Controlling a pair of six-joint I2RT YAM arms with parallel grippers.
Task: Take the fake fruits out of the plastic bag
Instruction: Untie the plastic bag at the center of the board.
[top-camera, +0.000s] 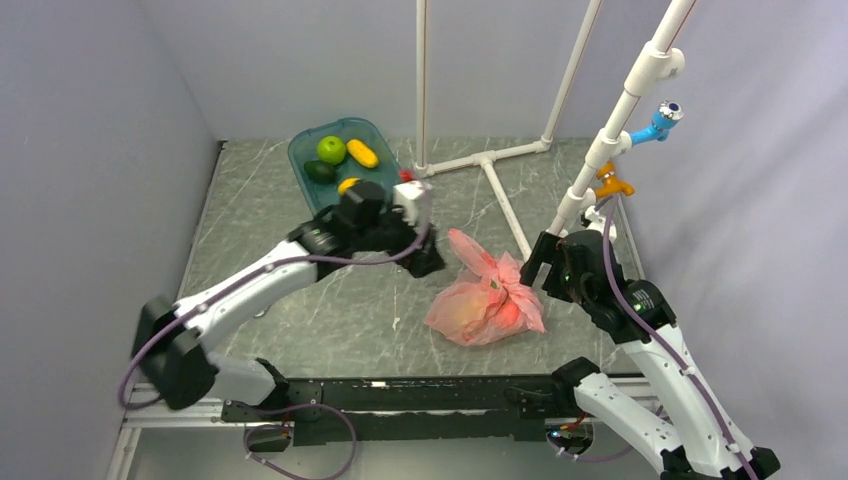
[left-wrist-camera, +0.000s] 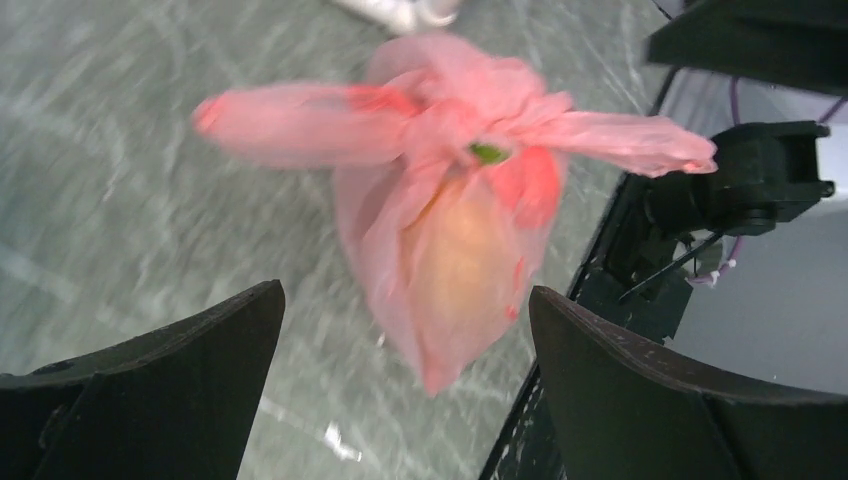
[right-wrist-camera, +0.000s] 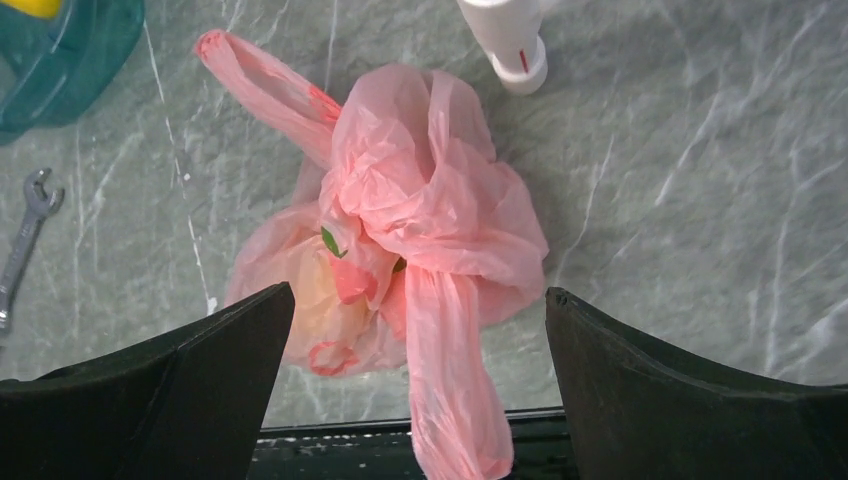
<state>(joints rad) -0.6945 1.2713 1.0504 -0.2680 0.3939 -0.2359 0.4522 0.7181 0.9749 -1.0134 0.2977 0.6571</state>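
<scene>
The pink plastic bag (top-camera: 487, 295) lies crumpled on the grey table between my two arms, its handles splayed out. A yellow-red fruit (right-wrist-camera: 305, 295) shows through its thin side; the same fruit (left-wrist-camera: 462, 262) glows through in the left wrist view. A yellow oblong fruit (top-camera: 362, 153) and another yellow one (top-camera: 348, 184) lie in the teal tray (top-camera: 296, 158). My left gripper (top-camera: 430, 262) hangs open just left of the bag (left-wrist-camera: 440, 130), holding nothing. My right gripper (top-camera: 535, 265) stands open at the right side of the bag (right-wrist-camera: 430, 200), one handle lying lower, beyond its fingertips.
A green apple (top-camera: 331, 149) and a dark avocado (top-camera: 320, 171) share the tray. A white pipe frame (top-camera: 490, 160) stands behind the bag, one foot (right-wrist-camera: 520, 65) close to it. A small wrench (right-wrist-camera: 25, 235) lies on the table. Grey walls close both sides.
</scene>
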